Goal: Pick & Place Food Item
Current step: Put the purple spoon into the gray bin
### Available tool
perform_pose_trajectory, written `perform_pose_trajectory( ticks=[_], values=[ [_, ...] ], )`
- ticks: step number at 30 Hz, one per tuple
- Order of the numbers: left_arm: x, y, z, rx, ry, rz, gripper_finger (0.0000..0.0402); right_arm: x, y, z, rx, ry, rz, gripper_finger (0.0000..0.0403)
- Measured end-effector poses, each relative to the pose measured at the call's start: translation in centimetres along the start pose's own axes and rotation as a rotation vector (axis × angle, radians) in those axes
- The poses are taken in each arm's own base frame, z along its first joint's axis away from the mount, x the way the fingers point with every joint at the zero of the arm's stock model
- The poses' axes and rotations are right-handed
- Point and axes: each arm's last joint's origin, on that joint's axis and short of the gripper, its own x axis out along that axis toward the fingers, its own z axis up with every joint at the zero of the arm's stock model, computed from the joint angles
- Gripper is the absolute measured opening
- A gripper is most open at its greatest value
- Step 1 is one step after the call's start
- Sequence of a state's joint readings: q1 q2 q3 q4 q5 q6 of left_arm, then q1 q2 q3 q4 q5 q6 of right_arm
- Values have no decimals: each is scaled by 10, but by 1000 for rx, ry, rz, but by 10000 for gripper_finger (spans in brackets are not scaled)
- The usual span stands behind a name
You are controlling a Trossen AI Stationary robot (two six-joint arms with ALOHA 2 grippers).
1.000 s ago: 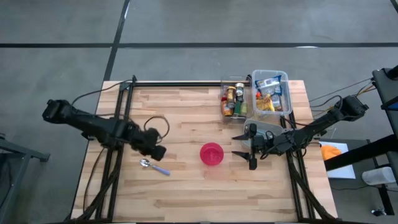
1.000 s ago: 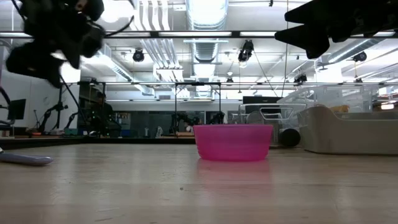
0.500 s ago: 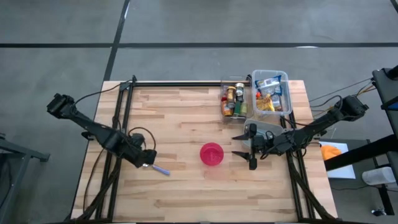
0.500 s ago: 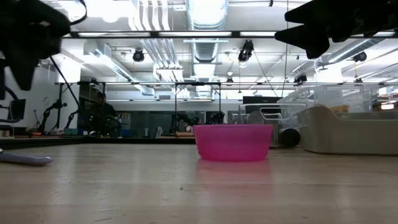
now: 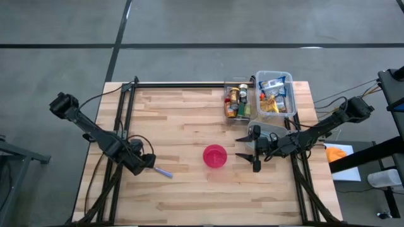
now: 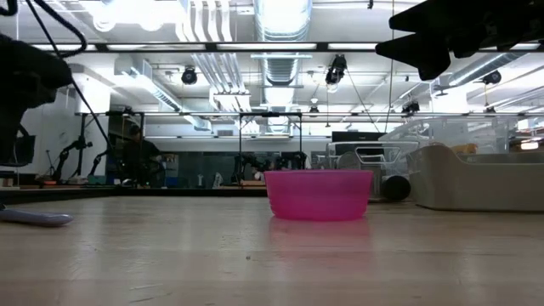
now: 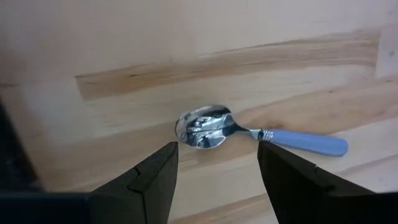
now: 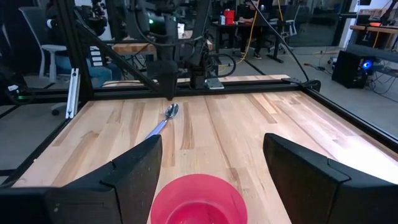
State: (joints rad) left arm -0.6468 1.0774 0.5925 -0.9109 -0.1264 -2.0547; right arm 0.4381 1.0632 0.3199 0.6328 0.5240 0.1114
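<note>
My left gripper hangs with fingers parted, empty, directly above the metal spoon with a blue plastic handle; the bowl of the spoon lies centre frame in my left wrist view, between my fingertips and not touching them. In the high view this gripper sits lower left of the light wooden table, the spoon's handle showing just right of it. The round pink plastic bowl stands mid-table, apart from the spoon. My right gripper waits right of the bowl, fingers spread, holding nothing. Two clear bins of food items sit at the upper right.
</note>
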Motion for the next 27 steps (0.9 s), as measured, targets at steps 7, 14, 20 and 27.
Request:
perform_pose_trajectory(
  ticks=[7, 14, 20, 27],
  values=[
    [18, 11, 2, -22, 51, -3, 223, 0, 0, 0, 0, 0, 0, 276],
    [40, 21, 3, -8, 82, -53, 223, 0, 0, 0, 0, 0, 0, 276],
    [45, 23, 4, 28, 77, -85, 223, 0, 0, 0, 0, 0, 0, 276],
    [41, 16, 4, 84, 19, -157, 202, 0, 0, 0, 0, 0, 0, 276]
  ],
)
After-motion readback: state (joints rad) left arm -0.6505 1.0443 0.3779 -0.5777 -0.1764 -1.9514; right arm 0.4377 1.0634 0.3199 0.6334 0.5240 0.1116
